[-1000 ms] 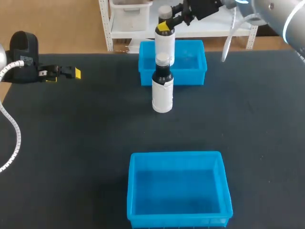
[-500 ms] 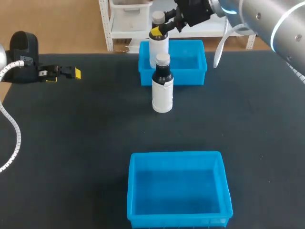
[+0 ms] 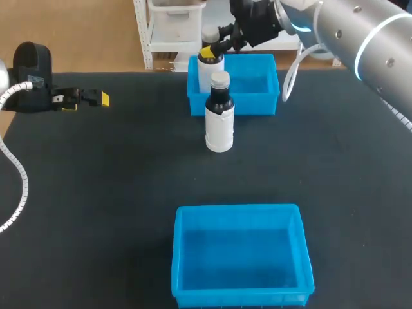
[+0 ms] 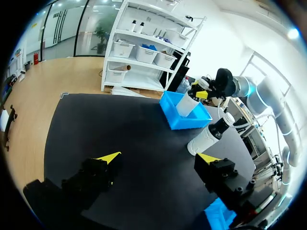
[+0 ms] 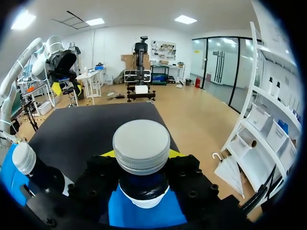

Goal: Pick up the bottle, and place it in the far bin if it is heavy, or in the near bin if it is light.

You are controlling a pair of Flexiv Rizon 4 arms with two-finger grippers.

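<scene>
Bottle [image 3: 207,72] hangs in right end effector [image 3: 210,51] at far bin [image 3: 254,103].

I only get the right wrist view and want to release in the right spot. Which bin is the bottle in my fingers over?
Observer: The far bin. The held bottle hangs over its left end.
Operator: I glimpse another bottle beside me. Is it in a bin too?
Observer: No. The second bottle stands upright outside both bins, just in front of the far bin, with the near bin well in front of it.
</scene>
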